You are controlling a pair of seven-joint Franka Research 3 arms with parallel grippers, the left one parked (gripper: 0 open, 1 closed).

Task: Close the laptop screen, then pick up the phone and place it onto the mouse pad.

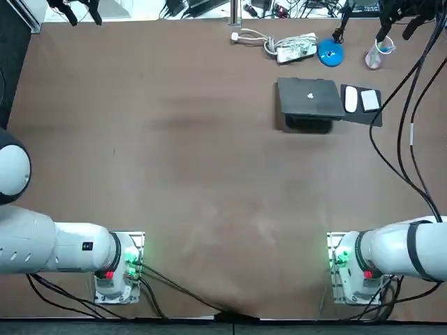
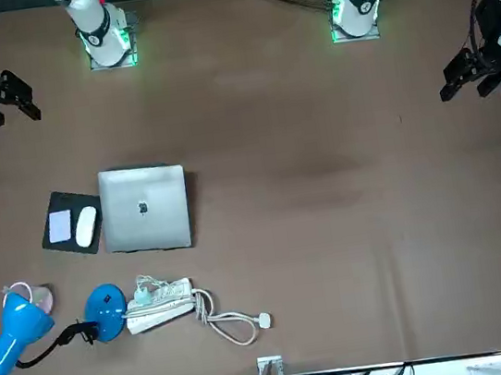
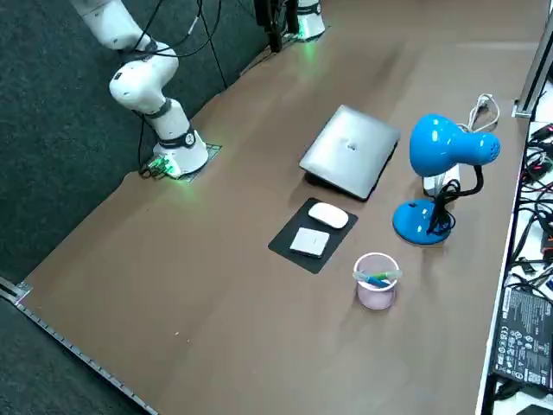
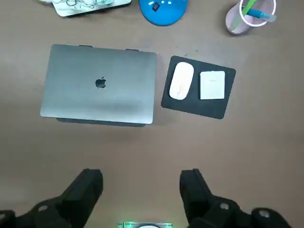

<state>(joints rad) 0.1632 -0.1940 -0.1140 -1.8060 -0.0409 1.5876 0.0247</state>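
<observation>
The silver laptop (image 4: 99, 84) lies shut on the brown table, also seen from overhead (image 1: 309, 98) and from the side (image 3: 350, 151). Beside it is the black mouse pad (image 4: 218, 110), with a white mouse (image 4: 181, 80) and the pale, flat phone (image 4: 212, 85) resting on it side by side. In the top view the phone (image 1: 370, 102) is on the pad's outer half. My right gripper (image 4: 141, 183) hangs open and empty, well apart from the laptop and pad. In the front view the gripper (image 2: 14, 111) is raised off to the side of the table.
Behind the laptop stand a blue desk lamp (image 3: 441, 160), a white power strip with its cord (image 2: 169, 303), and a pink cup holding pens (image 3: 376, 279). The table's far edge with cables (image 1: 279, 10) runs just beyond them.
</observation>
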